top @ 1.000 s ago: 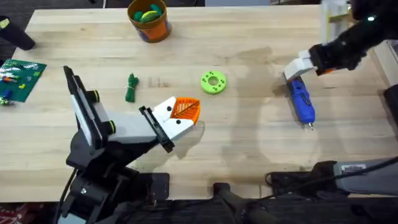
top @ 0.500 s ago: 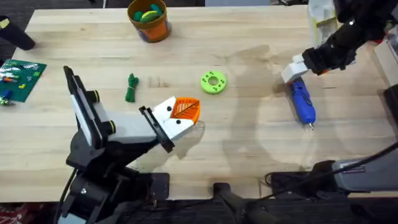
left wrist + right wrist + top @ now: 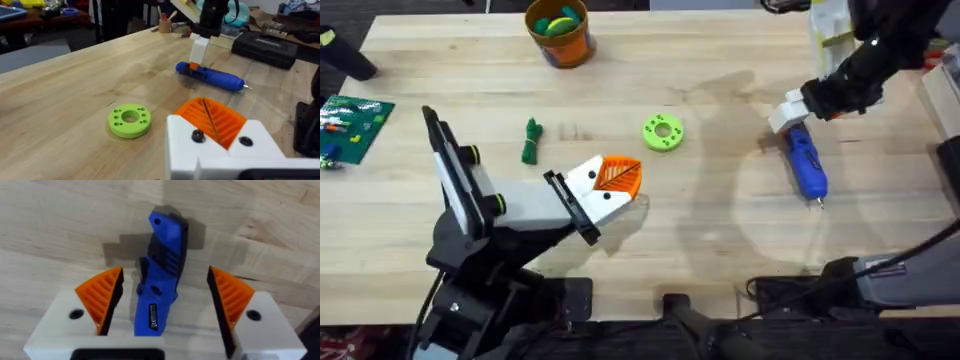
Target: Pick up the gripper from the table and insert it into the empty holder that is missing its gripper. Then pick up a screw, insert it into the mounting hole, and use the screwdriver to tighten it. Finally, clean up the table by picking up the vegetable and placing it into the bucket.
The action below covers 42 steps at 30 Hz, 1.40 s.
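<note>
The right arm's gripper (image 3: 788, 112), white with orange ribbed pads, hung over the rear end of the blue pen-shaped powered screwdriver (image 3: 806, 165), which lay flat on the pale plank desk (image 3: 720, 250) toward its right edge, thin metal bit pointing at the near edge. In the right wrist view the fingers (image 3: 102, 297) stood wide apart, one pad on either side of the blue body (image 3: 161, 290), with a clear gap on both sides and nothing gripped. That straddle looked deliberate: the jaws lined up across the tool's width, so closing them would probably pinch the body rather than push it sideways.

The left arm's gripper (image 3: 610, 185) hung well above the middle of the desk, on the near side of the lime-green flat ring with holes (image 3: 663, 132). Its orange pads (image 3: 212, 120) sat pressed together with nothing between them, probably parked out of the way while the right arm worked.

The small dark-green knobbly toy vegetable (image 3: 531, 141) lay untouched toward the left half of the desk, well apart from the small round orange bucket (image 3: 560, 30) at the far edge, which held green, yellow and blue pieces. A green board with small parts (image 3: 350, 125) sat at the left edge. The clean-up step seemed not yet begun.
</note>
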### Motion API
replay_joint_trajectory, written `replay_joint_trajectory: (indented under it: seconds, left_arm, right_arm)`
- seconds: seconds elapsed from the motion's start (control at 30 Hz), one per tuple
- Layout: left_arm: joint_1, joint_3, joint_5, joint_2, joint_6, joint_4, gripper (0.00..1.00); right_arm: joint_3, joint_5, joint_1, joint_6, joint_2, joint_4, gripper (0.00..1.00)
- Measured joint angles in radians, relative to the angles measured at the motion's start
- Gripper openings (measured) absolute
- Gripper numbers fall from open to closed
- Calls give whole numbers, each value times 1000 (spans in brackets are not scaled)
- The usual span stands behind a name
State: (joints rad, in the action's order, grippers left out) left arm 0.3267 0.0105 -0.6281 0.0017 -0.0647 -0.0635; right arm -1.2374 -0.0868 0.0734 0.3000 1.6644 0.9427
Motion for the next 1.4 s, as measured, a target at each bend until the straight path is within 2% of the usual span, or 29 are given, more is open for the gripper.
replay_joint_trajectory:
  seconds: [0.5, 0.73, 1.3, 1.33, 1.4]
  left_arm:
    - [0, 0, 0, 0, 0, 0, 6]
    - [0, 0, 0, 0, 0, 0, 6]
    - [0, 0, 0, 0, 0, 0, 6]
    - [0, 0, 0, 0, 0, 0, 6]
    - [0, 0, 0, 0, 0, 0, 6]
  right_arm:
    - [206, 0, 0, -8, -1, -217, 994]
    - [225, 6, 1, -8, -10, -268, 994]
    - [216, 54, 41, -8, 16, -267, 989]
    - [216, 53, 41, -9, 16, -266, 969]
    - [213, 43, 44, -12, 19, -275, 788]
